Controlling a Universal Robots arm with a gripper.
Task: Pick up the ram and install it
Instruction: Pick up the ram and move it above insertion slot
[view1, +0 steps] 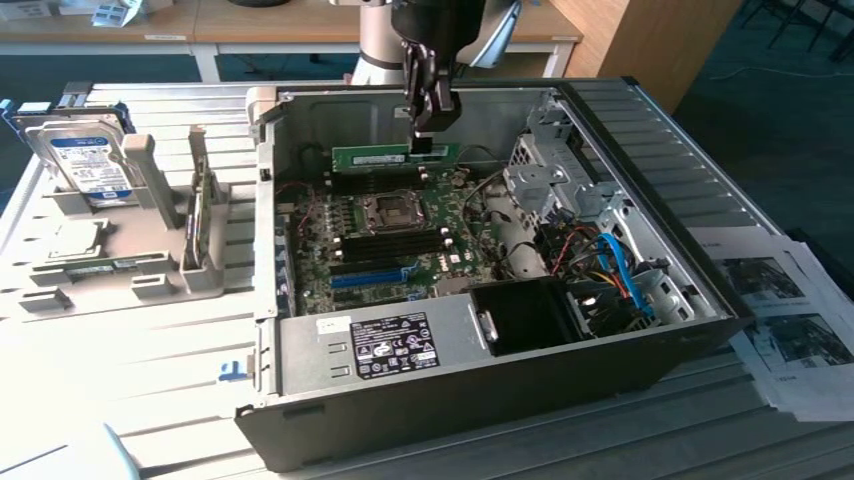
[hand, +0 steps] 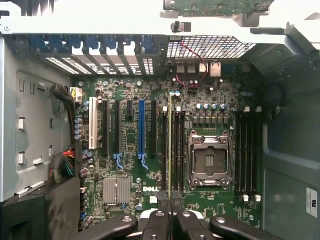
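Item one: ram (view1: 390, 155), count one, a green stick held on edge inside the open computer case (view1: 667, 190), above the motherboard (hand: 130, 137). Your gripper (view1: 430, 143) pinches it nearer the end on the exterior view's right. Long axis: level, running left to right across the exterior view, parallel to the dark memory slots (hand: 247, 150). In the wrist view you see only its thin edge, lying lengthwise with those slots beside the processor socket (hand: 208, 160). You cannot tell whether it touches a slot.
Item two: processor socket, count one.
Item three: memory-slot banks, count two, one on either side of the socket.
Item four: blue slot (hand: 141, 131), count one.
Item five: hard drive (view1: 87, 160), count one, outside the case on the exterior view's left.
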